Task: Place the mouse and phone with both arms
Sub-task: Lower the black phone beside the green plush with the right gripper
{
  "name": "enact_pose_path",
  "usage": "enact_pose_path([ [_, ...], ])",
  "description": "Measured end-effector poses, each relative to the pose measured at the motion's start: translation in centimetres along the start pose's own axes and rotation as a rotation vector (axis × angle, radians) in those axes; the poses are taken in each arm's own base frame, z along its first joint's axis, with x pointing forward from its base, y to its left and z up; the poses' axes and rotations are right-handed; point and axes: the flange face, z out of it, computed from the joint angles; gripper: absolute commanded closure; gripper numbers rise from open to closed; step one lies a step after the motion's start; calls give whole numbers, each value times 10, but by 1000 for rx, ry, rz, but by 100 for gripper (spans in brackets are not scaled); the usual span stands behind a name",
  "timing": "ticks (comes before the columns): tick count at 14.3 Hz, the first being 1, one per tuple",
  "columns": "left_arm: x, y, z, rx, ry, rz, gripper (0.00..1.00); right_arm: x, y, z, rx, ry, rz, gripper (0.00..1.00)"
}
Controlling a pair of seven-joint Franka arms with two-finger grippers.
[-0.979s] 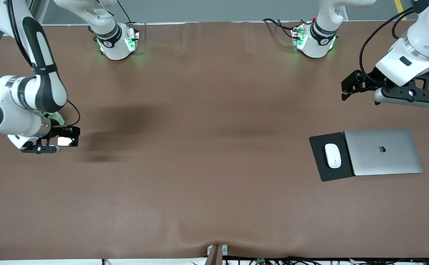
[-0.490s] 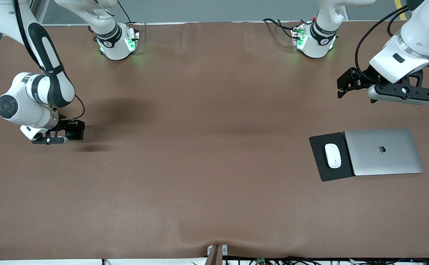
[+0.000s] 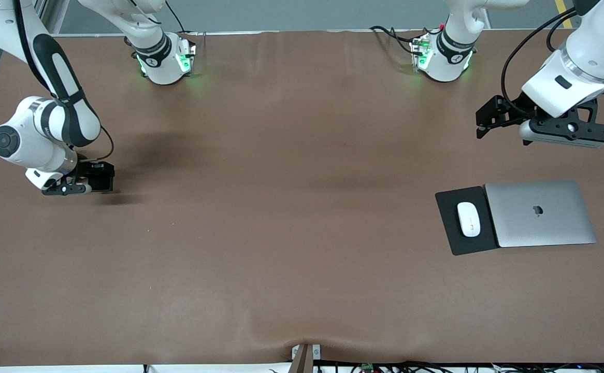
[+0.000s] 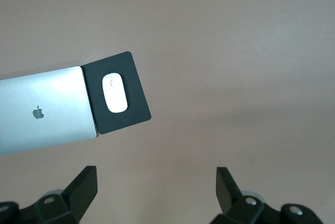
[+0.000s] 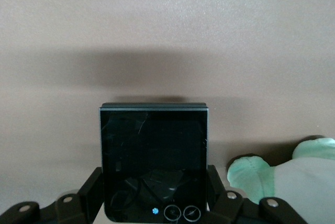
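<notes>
Glossy black phone (image 5: 154, 161) clamped in right claw (image 3: 95, 178), left claw (image 3: 493, 118) apart.

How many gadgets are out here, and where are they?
3. The mouse lies on a black pad toward the left arm's end of the table, the laptop closed beside that pad, and the phone is clamped in the right gripper over bare table.

White arms (image 3: 48, 119), black bands, green-lit bases (image 3: 170, 59).
</notes>
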Motion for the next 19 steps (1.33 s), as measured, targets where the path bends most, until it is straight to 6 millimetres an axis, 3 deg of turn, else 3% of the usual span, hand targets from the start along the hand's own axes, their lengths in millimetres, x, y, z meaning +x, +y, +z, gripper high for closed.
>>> enact_pose_path([
  [13, 1, -12, 0, 1, 0, -24, 0, -22, -15, 29, 7, -12, 35, 100],
  [16, 1, -12, -1, 1, 1, -24, 0, -25, -13, 32, 9, -18, 42, 82],
  [19, 1, -12, -1, 1, 1, -24, 0, -27, -13, 36, 11, -27, 44, 72],
])
